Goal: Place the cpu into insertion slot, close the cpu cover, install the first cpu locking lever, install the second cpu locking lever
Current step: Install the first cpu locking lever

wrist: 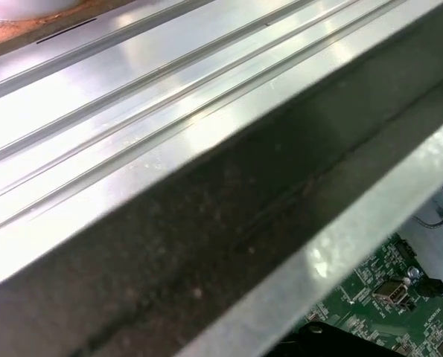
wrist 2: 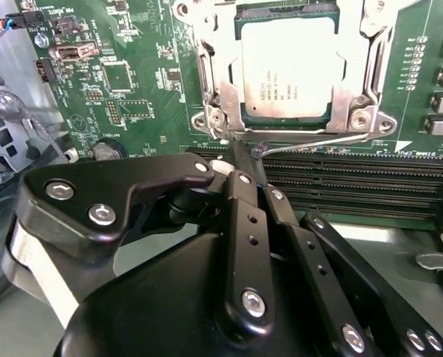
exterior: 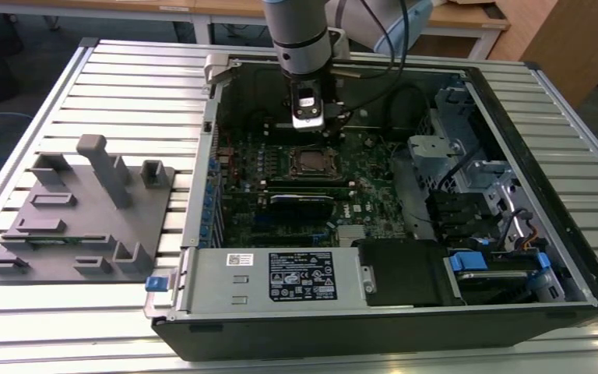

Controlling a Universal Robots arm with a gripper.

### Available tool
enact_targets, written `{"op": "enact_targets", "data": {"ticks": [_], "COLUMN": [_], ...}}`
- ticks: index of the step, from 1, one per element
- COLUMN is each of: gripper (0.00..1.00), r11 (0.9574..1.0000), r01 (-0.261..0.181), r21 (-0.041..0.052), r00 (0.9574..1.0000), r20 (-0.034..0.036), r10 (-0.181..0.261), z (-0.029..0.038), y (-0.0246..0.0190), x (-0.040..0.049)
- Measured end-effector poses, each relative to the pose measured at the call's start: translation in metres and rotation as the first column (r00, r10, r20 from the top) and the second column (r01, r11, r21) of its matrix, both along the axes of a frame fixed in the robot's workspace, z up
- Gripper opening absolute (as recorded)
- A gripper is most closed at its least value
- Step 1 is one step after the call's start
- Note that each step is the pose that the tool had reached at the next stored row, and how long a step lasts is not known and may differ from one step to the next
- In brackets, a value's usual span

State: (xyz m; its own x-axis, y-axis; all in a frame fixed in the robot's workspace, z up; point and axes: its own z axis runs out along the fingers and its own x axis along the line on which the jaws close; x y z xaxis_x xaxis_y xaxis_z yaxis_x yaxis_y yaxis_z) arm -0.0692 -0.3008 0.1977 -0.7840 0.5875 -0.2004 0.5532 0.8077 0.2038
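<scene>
The cpu (wrist 2: pixel 287 67), a square chip with a dull silver top, lies seated in the insertion slot (exterior: pixel 307 161) on the green board. The shiny cpu cover (wrist 2: pixel 215 82) lies flat around it as a frame. A thin silver locking lever (wrist 2: pixel 333 138) runs along the socket's edge beside the memory slots. My gripper (wrist 2: pixel 243 156) has its black fingers drawn together, their tips touching the hooked end of that lever. In the exterior view my gripper (exterior: pixel 307 125) hangs inside the open computer case, just behind the socket.
Long black memory slots (wrist 2: pixel 355 186) lie beside the socket. The case wall (wrist: pixel 206 223) stands close to the wrist. A grey fixture (exterior: pixel 81 210) sits on the slatted table at the exterior view's left. A power supply (exterior: pixel 278 276) and drive cage (exterior: pixel 486 195) stand in the case.
</scene>
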Motion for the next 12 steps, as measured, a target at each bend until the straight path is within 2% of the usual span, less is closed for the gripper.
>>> {"op": "enact_targets", "data": {"ticks": [3,9,12], "gripper": [0.10,0.10,0.10], "r11": [1.0000,0.9997,0.9996], "r01": [0.001,0.009,0.009], "r21": [-0.0020,-0.0248,-0.0252], "r00": [1.0000,1.0000,1.0000], "r20": [0.0001,0.0003,0.0001], "r10": [-0.001,-0.009,-0.009], "z": [-0.0003,-0.0017,-0.0017], "y": [0.0005,0.0009,0.0019], "x": [0.0004,0.0032,0.0032]}}
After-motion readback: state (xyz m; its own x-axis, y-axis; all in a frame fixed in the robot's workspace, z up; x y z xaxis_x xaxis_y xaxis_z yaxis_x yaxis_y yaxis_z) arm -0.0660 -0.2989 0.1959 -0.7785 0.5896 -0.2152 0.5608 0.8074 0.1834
